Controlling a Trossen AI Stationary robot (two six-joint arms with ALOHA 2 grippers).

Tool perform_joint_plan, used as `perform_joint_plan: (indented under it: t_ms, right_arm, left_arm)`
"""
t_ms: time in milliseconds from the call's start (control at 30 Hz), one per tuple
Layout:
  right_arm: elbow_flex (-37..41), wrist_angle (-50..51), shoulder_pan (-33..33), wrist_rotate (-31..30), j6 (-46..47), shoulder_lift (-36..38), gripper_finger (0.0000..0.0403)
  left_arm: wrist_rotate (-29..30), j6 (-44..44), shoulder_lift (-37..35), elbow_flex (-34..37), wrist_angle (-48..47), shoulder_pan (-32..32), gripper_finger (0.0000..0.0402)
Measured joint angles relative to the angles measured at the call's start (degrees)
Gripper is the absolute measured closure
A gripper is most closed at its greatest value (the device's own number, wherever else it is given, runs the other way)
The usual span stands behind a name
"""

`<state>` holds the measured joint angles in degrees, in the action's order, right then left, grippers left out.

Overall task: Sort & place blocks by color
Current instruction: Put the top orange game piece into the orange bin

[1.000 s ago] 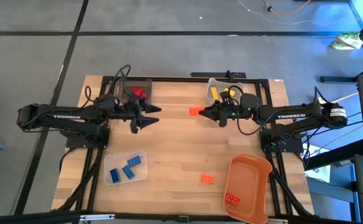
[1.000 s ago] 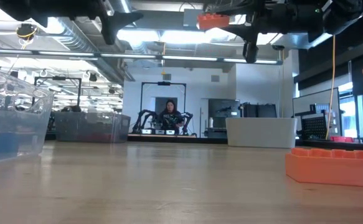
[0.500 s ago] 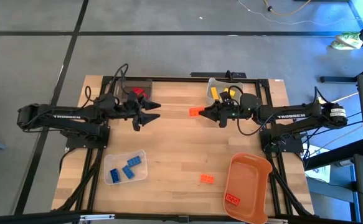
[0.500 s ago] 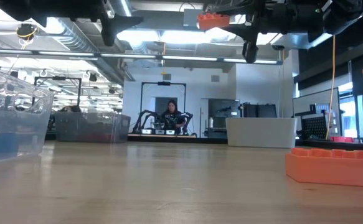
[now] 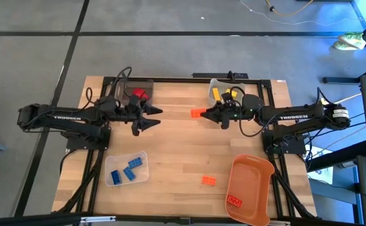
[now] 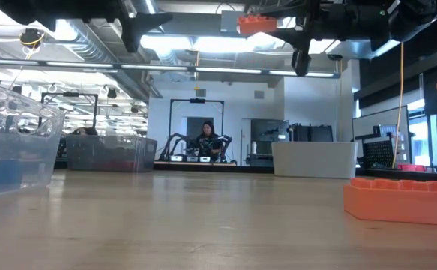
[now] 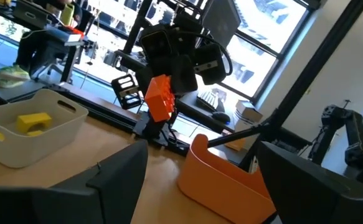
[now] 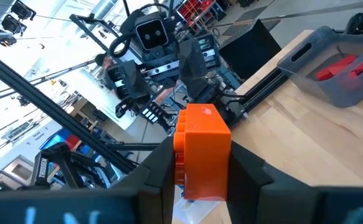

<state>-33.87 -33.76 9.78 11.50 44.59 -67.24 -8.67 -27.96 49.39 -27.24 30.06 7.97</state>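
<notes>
My right gripper (image 5: 201, 113) hovers over the far middle of the table, shut on an orange block (image 5: 196, 113). My left gripper (image 5: 158, 117) is open and empty, held high facing it from the left. A second orange block (image 5: 209, 181) lies flat on the table near the front. Blue blocks (image 5: 127, 171) sit in a clear bin, red blocks (image 5: 137, 94) in a dark bin, yellow blocks (image 5: 216, 94) in a pale bin. One orange block (image 5: 235, 201) lies in the orange bin (image 5: 250, 179). My right gripper pinches the orange block's studded top and underside between its two fingers (image 8: 158, 174). The fingers come level from the table's right. The block sticks out past the fingertips and is lifted clear, high over the table (image 6: 257, 24).
The dark bin (image 5: 126, 85) and the pale bin (image 5: 231, 85) stand at the far edge, the clear bin (image 5: 142, 157) near left, the orange bin near right. Bare wood lies between them in the middle. A person sits far behind the table (image 6: 207, 139).
</notes>
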Motion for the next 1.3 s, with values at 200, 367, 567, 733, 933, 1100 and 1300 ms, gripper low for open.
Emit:
perform_joint_plan:
  t_ms: [200,367,567,733,933,1100,1300]
  right_arm:
    - [0.0,0.0,-0.02,0.39,0.01,0.0,0.0306]
    - [0.0,-0.21,-0.02,3.14,1.66,0.01,0.0306]
    - [-4.3,11.03,-1.99,11.95,4.43,0.0,0.0306]
    - [-13.95,34.26,-8.78,18.04,2.66,-0.02,0.0306]
    - [-24.51,59.69,-21.83,19.87,8.1,0.04,0.0306]
    - [-26.86,69.48,-32.78,19.6,20.68,0.04,0.0306]
    - [-26.49,84.55,-43.36,11.26,30.26,-2.65,0.0306]
  left_arm:
    - [0.0,0.0,0.0,-0.02,0.0,-0.64,0.0107]
    - [-0.02,0.04,0.0,-0.02,0.0,-0.66,0.0107]
    - [-0.56,0.04,0.0,-0.02,0.0,-0.63,0.0107]
    - [-1.33,0.02,-0.02,-0.02,0.0,-0.63,0.0107]
    - [-1.33,0.0,-0.02,-0.02,0.0,-0.63,0.0107]
    - [-1.27,-0.01,-0.02,-0.02,0.02,-0.64,0.0107]
    - [-0.9,0.0,-0.02,-0.02,0.04,-0.66,0.0107]
